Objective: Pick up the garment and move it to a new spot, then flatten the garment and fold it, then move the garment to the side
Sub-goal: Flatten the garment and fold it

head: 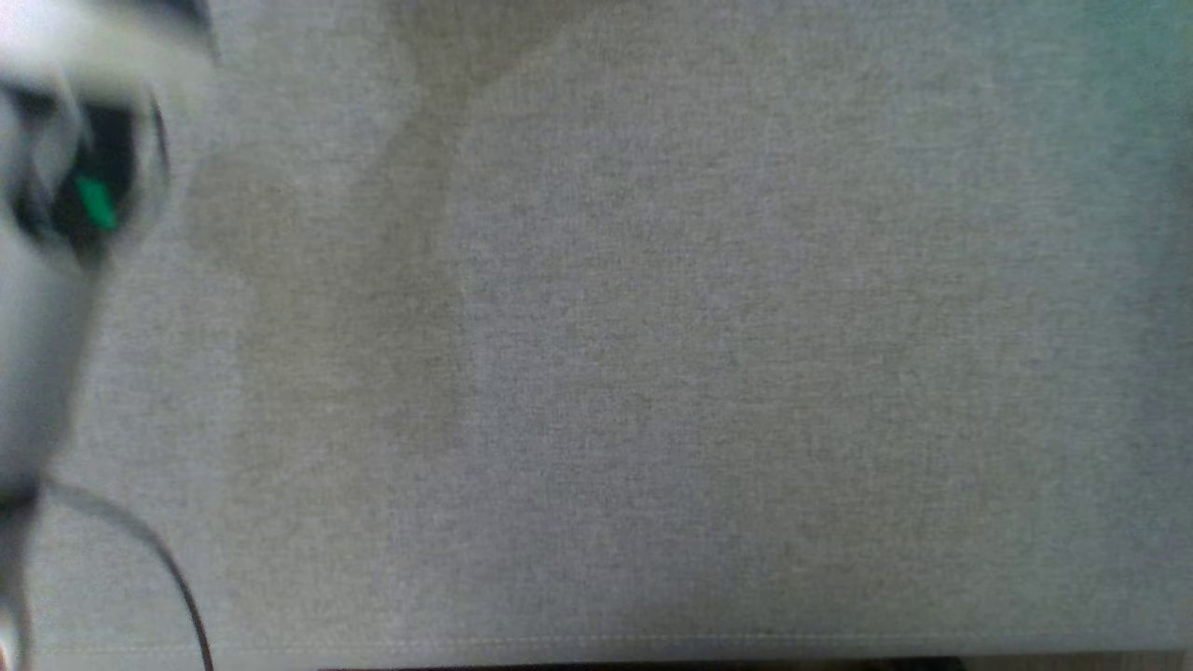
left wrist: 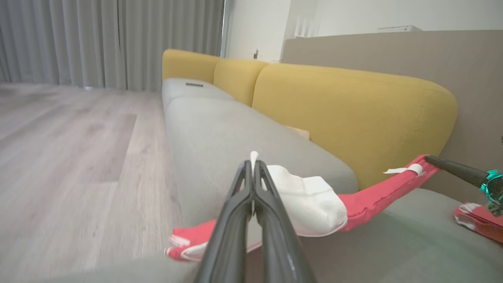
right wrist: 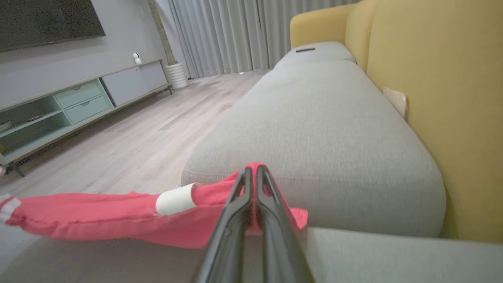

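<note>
"Since both grippers have hold of the garment, how far along is this?"

"Early, I'd judge. The left gripper has its fingers pressed together on a white part of it, a sliver of cloth poking out past the tips. The right gripper is pinched on a red edge. The pick-up looks done. I can't tell whether this is the new spot."

"Where is the cloth?"

"Strung between the two, sagging just above the grey seat cushion. In the left wrist view it runs off toward 3 o'clock. In the right wrist view it trails toward 9 o'clock. It is bunched and not spread, so flattening, folding and moving it aside all seem left to do."

"And the surroundings?"

"It's a long sofa. In the left wrist view the yellow backrests stand at 2 o'clock, the pale wood floor lies at 9 and the grey curtains hang at 11. The right wrist view has a low cabinet at 9 o'clock, under a dark television."
</note>
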